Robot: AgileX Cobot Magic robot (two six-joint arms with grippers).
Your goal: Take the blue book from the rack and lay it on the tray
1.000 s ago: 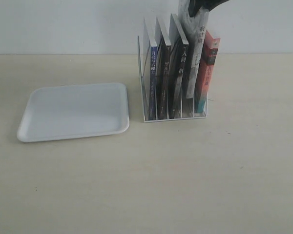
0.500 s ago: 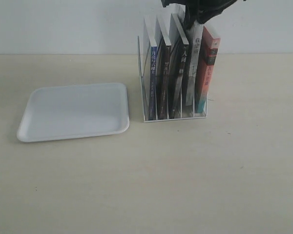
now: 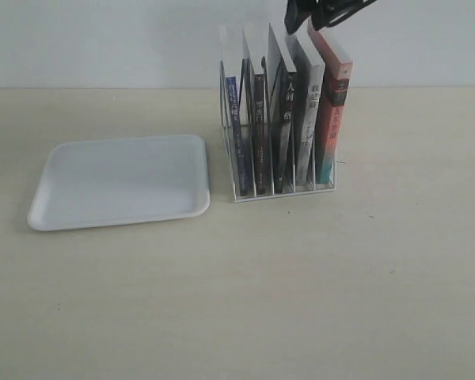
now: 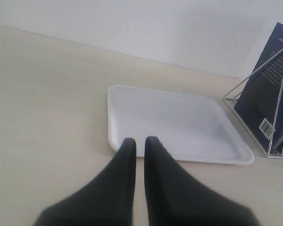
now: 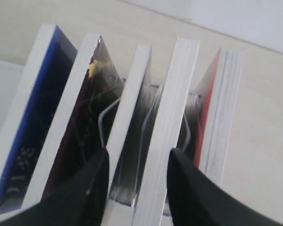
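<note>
The white wire rack (image 3: 285, 193) holds several upright books. The blue book (image 3: 233, 119), with its blue-purple spine, stands in the leftmost slot, nearest the tray (image 3: 119, 182). My right gripper (image 3: 315, 16) hovers open just above the tops of the right-hand books, holding nothing. In the right wrist view its fingers (image 5: 96, 174) straddle the top edges of two middle books, and the blue book (image 5: 30, 122) stands two slots away from them. My left gripper (image 4: 139, 141) is shut and empty, low over the table just short of the tray (image 4: 174, 122). It does not show in the exterior view.
A red-orange-spined book (image 3: 332, 119) fills the rightmost slot, with a grey-white book (image 3: 307, 119) and two black-spined books (image 3: 283, 119) beside it. The rack's wire end (image 4: 257, 75) and the blue book's back cover (image 4: 266, 89) face the tray.
My right gripper lowered the grey-white book, which it held raised, back into its slot and let go. The books and rack shifted slightly left.
</note>
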